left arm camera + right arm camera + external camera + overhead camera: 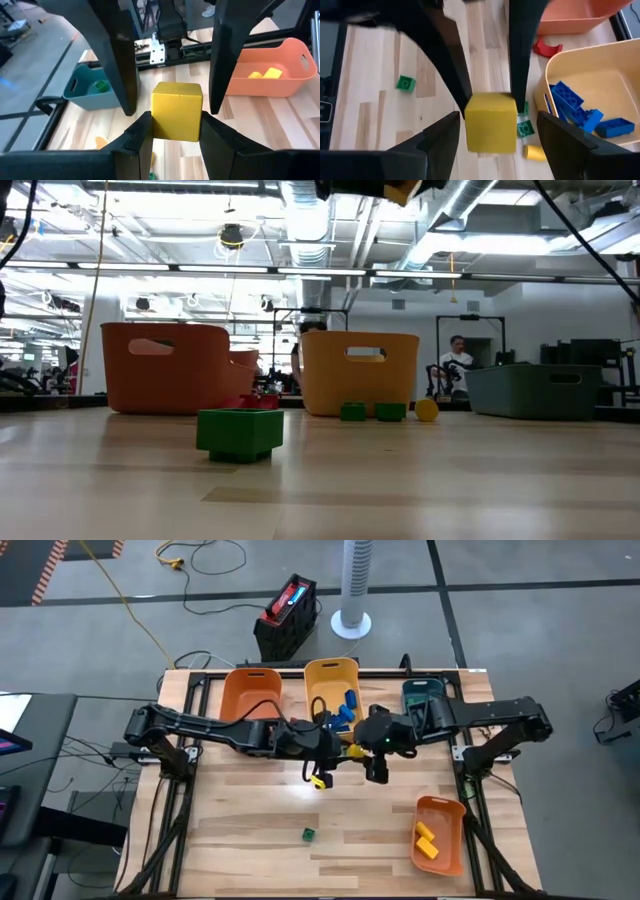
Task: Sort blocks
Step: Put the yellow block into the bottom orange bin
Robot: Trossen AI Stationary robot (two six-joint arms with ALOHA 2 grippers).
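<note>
Left gripper (172, 137) pinches yellow block (177, 111) mid-frame; right gripper (492, 135) spread around it. Risk: handover slip if left releases early; block drops to table (250, 830).

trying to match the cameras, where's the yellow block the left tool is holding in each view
High view: the small yellow plastic block sits mid-table, below the yellow bin.
Low view: only its corner shows at the top edge.
Left wrist view: centre, between the left tool's fingers.
Right wrist view: low centre.
Shared landmark: the yellow bin.
</note>
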